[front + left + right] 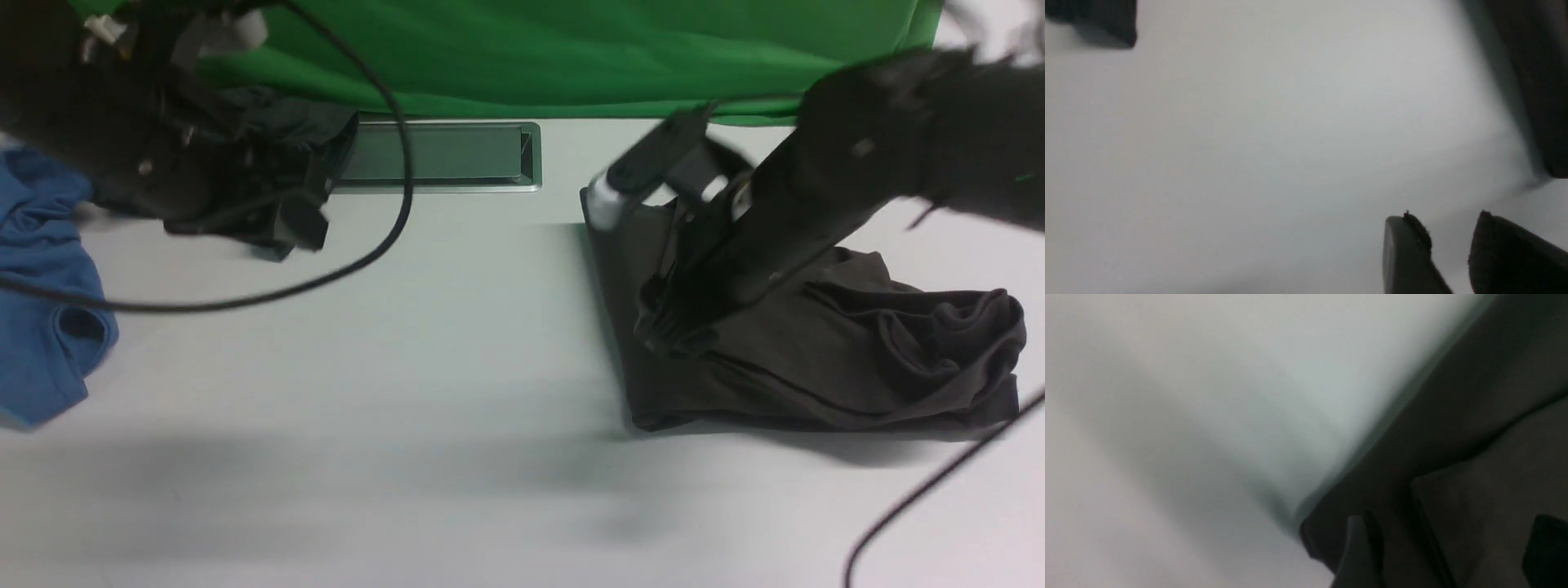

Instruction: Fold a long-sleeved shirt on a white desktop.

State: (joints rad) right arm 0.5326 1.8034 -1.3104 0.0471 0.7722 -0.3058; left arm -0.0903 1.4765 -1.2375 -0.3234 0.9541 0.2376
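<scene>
Where the counter (457,343) meets the green cloth (571,57) at twelve o'clock, we see a grey tray (441,155) sunk into its surface. The tray's inside shows only grey metal, and a dark grey garment (302,131) lies against its nine o'clock end, covering that corner.

The dark shirt (816,351) lies at about three o'clock on the counter, folded into a rough rectangle. Its long axis runs from nine to three o'clock: the straight folded edge faces nine o'clock, and the bunched, wrinkled end points to three o'clock. We cannot tell where the neck is.

The right end effector (1449,526) stands over the shirt near its nine o'clock edge, fingers spread wide and pinching nothing; we cannot tell whether the tips touch the cloth. The left end effector (1445,218) hangs at about ten o'clock, beside the grey garment, over white counter. Its fingers are parted by a narrow gap with nothing between them. A blue shirt (41,269) lies at nine o'clock.
</scene>
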